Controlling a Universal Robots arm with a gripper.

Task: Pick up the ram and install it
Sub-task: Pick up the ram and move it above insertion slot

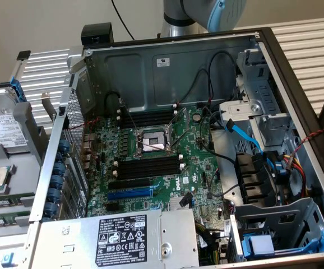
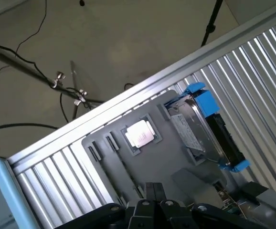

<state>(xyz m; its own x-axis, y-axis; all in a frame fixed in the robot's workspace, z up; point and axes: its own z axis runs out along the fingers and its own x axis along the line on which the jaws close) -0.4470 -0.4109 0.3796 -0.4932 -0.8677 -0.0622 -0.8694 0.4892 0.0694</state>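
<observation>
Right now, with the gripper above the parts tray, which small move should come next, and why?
Probably open the gripper first. It is shut and holds nothing, and it hangs above the grey tray. What looks like the ram lies in that tray near the CPU. Shut jaws could not go around the thin stick, so opening before any descent seems the safest small step.

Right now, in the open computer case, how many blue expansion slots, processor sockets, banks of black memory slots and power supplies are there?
Blue expansion slot: 1
Processor socket: 1
Banks of black memory slots: 2
Power supply: 1
Total: 5
</observation>
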